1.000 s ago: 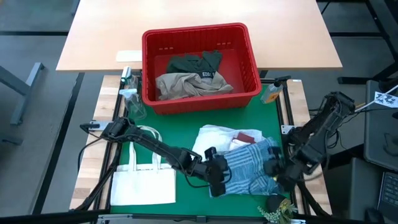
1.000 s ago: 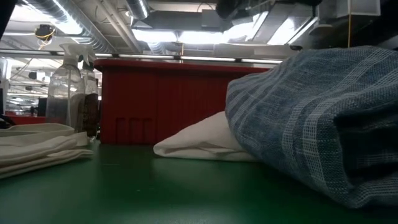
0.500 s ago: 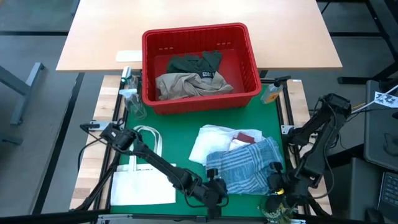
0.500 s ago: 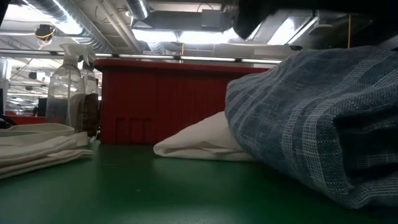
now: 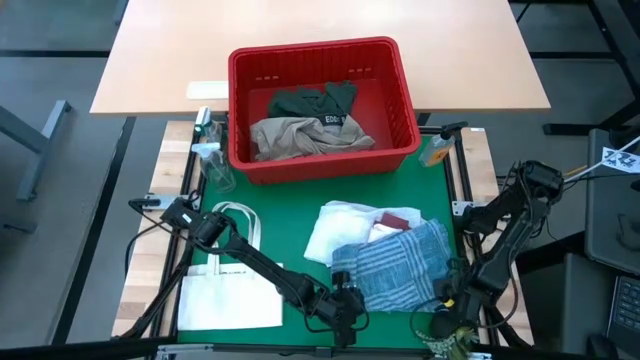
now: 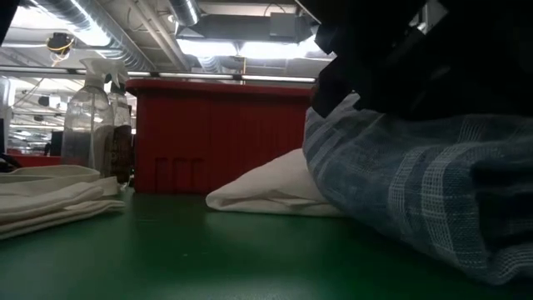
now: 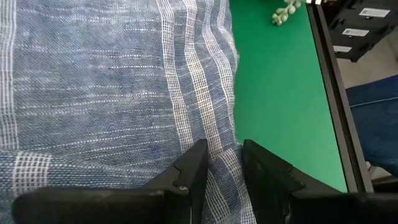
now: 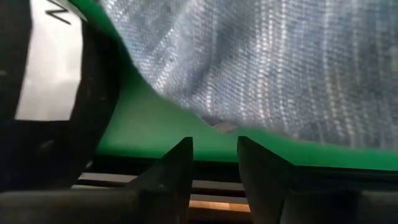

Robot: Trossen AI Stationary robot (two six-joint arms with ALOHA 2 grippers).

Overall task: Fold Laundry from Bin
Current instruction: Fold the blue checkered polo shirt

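- While both arms sit at the near edge of the table [image 5: 300,215], the left tool [image 5: 343,308] rests at the near left corner of the blue striped cloth [image 5: 395,267], its fingers [image 7: 189,171] a little apart with a fold of cloth between them; I judge it a light pinch, placed there to draw that corner over.
- The right tool [image 5: 450,298] is at the near right edge of the same cloth, fingers [image 8: 177,163] slightly parted and, from its wrist view, over green mat just short of the hem, gripping nothing that I can see.
- That cloth lies on the green mat, overlapping a white garment [image 5: 340,228] and a maroon piece [image 5: 398,219]; it seems set there as the fold in hand.
- The red bin [image 5: 320,105] stands behind, touching the mat's far edge, with a tan garment [image 5: 300,135] and a dark green one [image 5: 315,98] inside, probably waiting their turn.
- A flat white tote bag [image 5: 230,290] lies to the left, well apart from the bin.
- Compared with a second ago, both tools have come down at the cloth's near edge, and the cloth now lies flatter and more spread.
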